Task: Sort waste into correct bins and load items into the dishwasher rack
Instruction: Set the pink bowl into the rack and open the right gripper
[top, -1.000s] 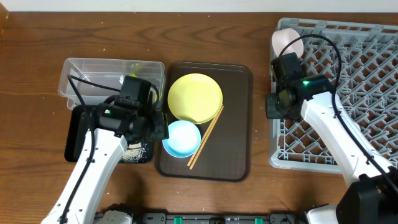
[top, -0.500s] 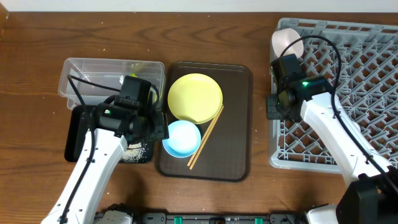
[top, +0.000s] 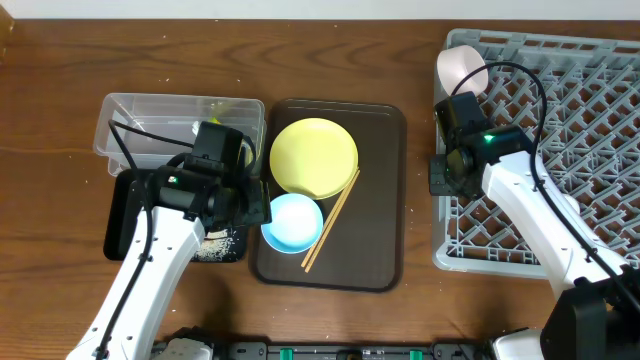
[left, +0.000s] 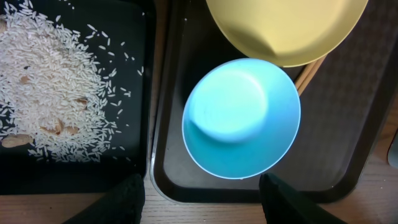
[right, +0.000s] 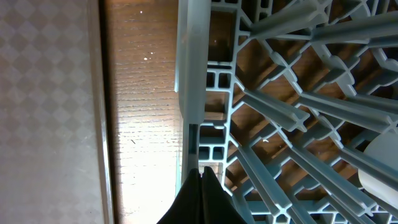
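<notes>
A dark brown serving tray (top: 380, 220) lies flat on the wooden table (top: 60, 80), near its middle.

yellow plate (top: 313, 157), blue bowl (top: 292, 222), chopsticks (top: 331, 219): brown tray (top: 375, 230) | white bowl (top: 461, 67): rack (top: 600, 90) (far-left corner) | rice (left: 56, 93): black tray (left: 124, 168)

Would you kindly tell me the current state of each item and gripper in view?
Left gripper: open, empty, near the light blue bowl.
Right gripper: shut, at the dishwasher rack edge.
Light blue bowl: upright, empty.
Yellow plate: upright, empty.
Chopsticks: lying on the serving tray.
White bowl: loaded in the dishwasher rack's corner.
Black tray: holds rice crumbs.
</notes>
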